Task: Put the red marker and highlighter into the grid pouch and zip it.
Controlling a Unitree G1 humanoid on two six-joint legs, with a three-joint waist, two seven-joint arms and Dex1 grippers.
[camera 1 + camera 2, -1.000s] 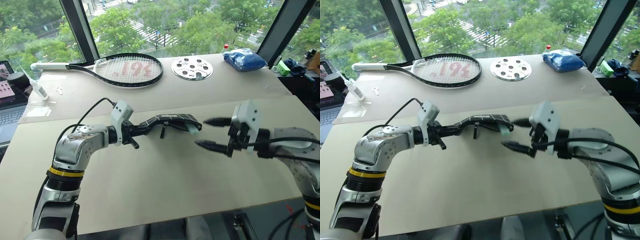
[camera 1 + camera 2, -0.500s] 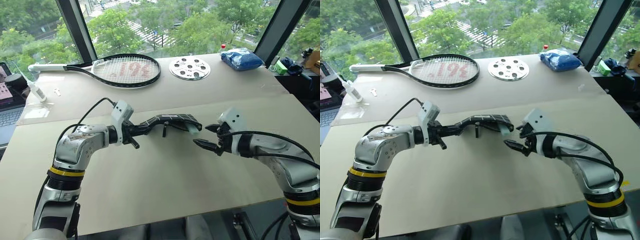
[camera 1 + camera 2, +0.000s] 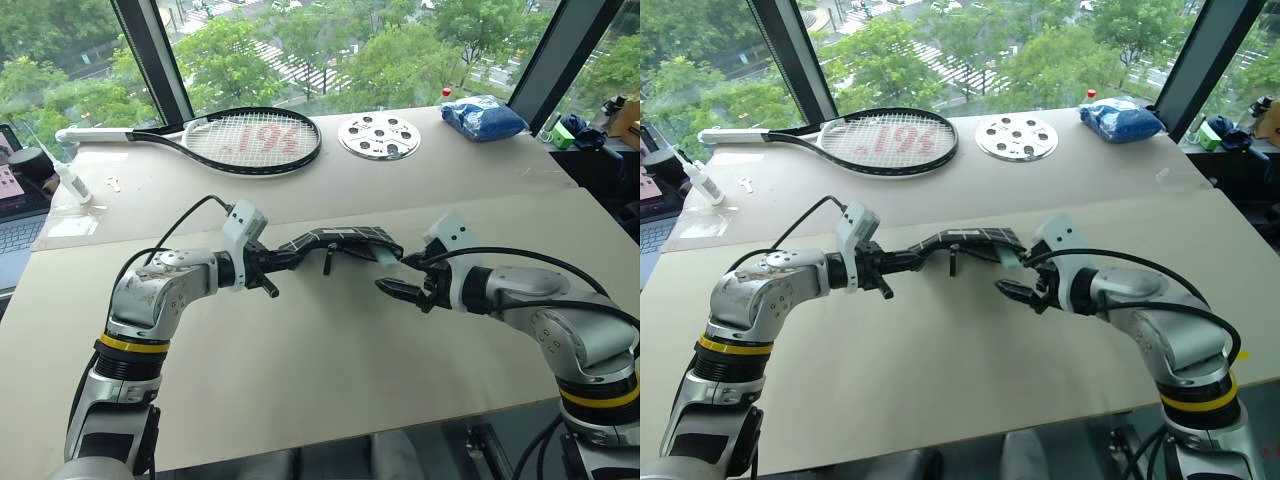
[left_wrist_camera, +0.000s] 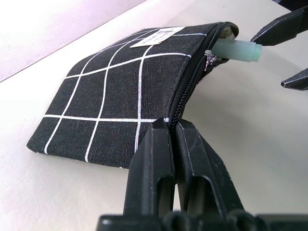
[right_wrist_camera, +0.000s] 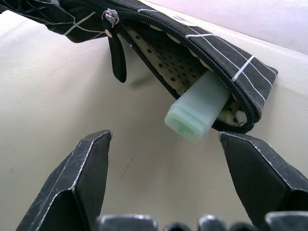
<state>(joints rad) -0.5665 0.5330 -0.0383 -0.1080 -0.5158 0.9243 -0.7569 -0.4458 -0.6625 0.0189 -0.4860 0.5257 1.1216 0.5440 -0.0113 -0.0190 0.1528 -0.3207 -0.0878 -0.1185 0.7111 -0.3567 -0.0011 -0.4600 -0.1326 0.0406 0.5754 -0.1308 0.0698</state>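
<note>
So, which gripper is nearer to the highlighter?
Right. The right gripper is open just before the highlighter; the left gripper grips the grid pouch at its far end.

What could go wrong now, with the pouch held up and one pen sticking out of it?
1. The highlighter pokes out of the open grid pouch; if the pouch tips, it may slide out.
2. The left gripper pinches only the pouch's edge, so a push from the open right gripper may swing the pouch or pull it loose.
3. Zipping now would likely jam the zipper against the highlighter.

Black white-gridded grid pouch [image 4: 120,101], dotted lining
</note>
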